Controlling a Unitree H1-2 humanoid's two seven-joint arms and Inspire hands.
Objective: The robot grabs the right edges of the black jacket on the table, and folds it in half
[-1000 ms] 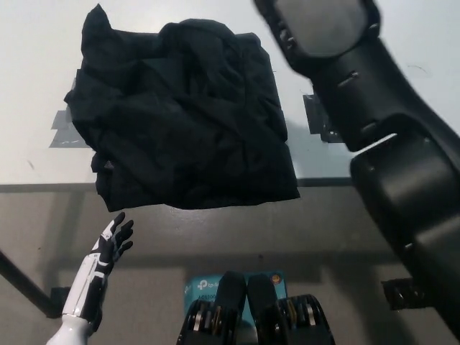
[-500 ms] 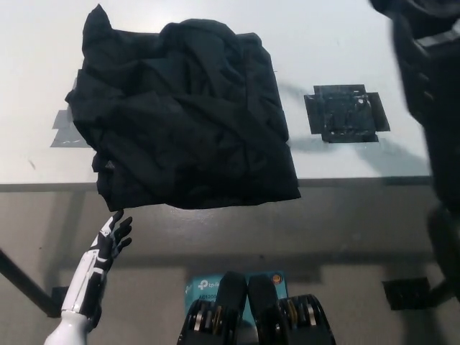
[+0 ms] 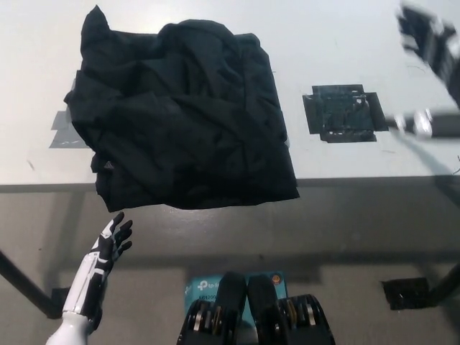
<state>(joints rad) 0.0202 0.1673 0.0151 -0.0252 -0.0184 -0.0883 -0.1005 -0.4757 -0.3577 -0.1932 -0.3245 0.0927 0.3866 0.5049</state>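
crumpled black fabric jacket bunched on white tabletop, front hem overhanging edge | black right hand blurred far right, grip cannot tell | white left hand open, low | risk: overhang drags jacket off

One view only, from the camera on my head, looking steeply down from well above. The white table fills the upper half, its near edge crossing mid-picture, with the grey floor below. My white left hand shows lower left; my right at the upper right edge.
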